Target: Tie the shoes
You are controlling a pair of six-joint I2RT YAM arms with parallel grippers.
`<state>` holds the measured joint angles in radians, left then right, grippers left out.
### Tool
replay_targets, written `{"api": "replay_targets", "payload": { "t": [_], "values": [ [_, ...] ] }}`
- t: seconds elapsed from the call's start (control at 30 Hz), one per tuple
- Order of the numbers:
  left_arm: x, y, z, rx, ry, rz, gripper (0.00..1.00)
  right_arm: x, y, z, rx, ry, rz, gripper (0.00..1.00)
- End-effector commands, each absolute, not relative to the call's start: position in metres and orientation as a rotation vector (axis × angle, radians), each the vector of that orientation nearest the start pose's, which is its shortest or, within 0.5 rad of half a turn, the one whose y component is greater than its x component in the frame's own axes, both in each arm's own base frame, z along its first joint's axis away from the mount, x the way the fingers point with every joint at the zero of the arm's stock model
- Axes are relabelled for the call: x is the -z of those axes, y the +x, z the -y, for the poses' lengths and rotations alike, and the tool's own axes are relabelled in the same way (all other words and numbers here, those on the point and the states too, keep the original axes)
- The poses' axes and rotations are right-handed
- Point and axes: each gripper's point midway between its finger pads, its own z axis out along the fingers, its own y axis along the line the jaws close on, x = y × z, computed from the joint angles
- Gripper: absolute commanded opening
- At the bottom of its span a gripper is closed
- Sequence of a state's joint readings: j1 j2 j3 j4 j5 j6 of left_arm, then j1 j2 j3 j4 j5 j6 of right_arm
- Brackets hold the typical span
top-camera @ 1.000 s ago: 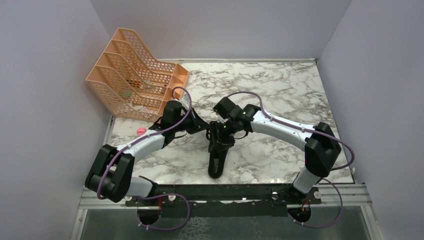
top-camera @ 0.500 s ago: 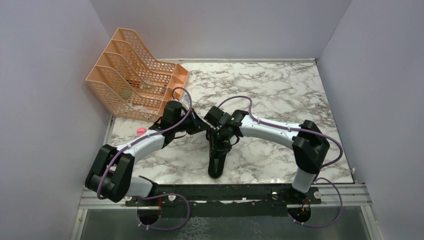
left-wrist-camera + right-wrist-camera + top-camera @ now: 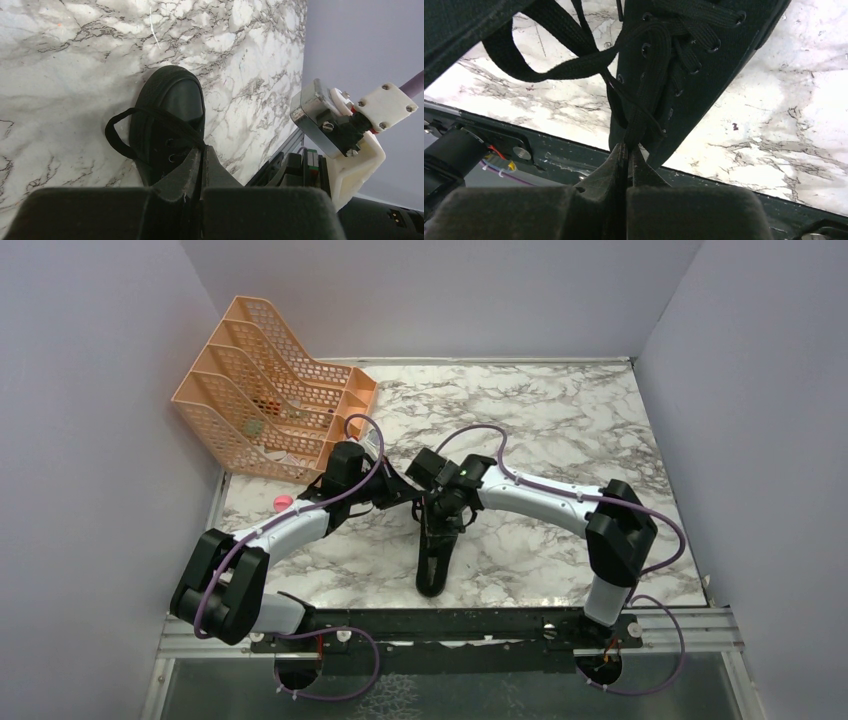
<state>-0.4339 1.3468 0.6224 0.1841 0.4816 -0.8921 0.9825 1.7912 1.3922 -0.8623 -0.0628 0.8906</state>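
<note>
With the right gripper (image 3: 626, 150), pinches one lace (image 3: 636, 122) tight, jaws closed flat on the strand just off the eyelets. With the left gripper (image 3: 200, 155), likewise clamps shut on a lace over the tongue. Traces a slack loop (image 3: 108, 132) from there out past the side of the shoe (image 3: 172, 97). Finds the shoe lying on the table (image 3: 560, 430), heel close to the rail (image 3: 450, 623), toe pointing away from it, both grippers meeting over the end farther from the rail. Judges lacing through the eyelets complete. Sees no finished knot or bow; notes strands crossing over the tongue but cannot confirm a first overhand knot. Rates the task as early to midway: both strands in hand, loops yet to be shaped, crossed and pulled snug. Flags risk of dragging the shoe off its spot by the rail during tightening. Notes an organizer (image 3: 270, 390) well beyond the shoe from the rail, no part in the work.
</note>
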Motion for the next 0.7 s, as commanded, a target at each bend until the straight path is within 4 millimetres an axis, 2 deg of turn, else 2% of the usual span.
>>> {"api": "replay_targets", "payload": {
  "t": [0.0,0.13,0.3,0.37,0.47,0.57,0.6,0.67],
  "values": [
    [-0.128,0.272,0.251,1.267,-0.158,-2.292,0.0,-0.101,0.172,-0.326,-0.39,-0.129,-2.949,0.01],
    [-0.126,0.268,0.248,1.238,-0.132,-2.315,0.0,-0.111,0.161,-0.314,-0.375,-0.22,-2.977,0.01],
    [-0.123,0.264,0.236,1.111,-0.044,-2.345,0.15,-0.115,0.136,-0.296,-0.465,-0.406,-2.979,0.01],
    [-0.122,0.259,0.234,1.095,-0.02,-2.361,0.2,-0.113,0.129,-0.28,-0.423,-0.426,-2.99,0.01],
    [-0.122,0.25,0.231,1.086,0.001,-2.375,0.34,-0.107,0.117,-0.258,-0.336,-0.447,-3.033,0.01],
    [-0.123,0.239,0.218,1.012,0.004,-2.39,0.44,-0.103,0.109,-0.238,-0.277,-0.421,-3.042,0.01],
    [-0.123,0.237,0.212,0.976,0.004,-2.397,0.51,-0.102,0.108,-0.234,-0.274,-0.413,-3.033,0.01],
    [-0.126,0.231,0.202,0.91,0.0,-2.418,0.77,-0.101,0.108,-0.227,-0.255,-0.382,-3.02,0.01]
  ]
}}
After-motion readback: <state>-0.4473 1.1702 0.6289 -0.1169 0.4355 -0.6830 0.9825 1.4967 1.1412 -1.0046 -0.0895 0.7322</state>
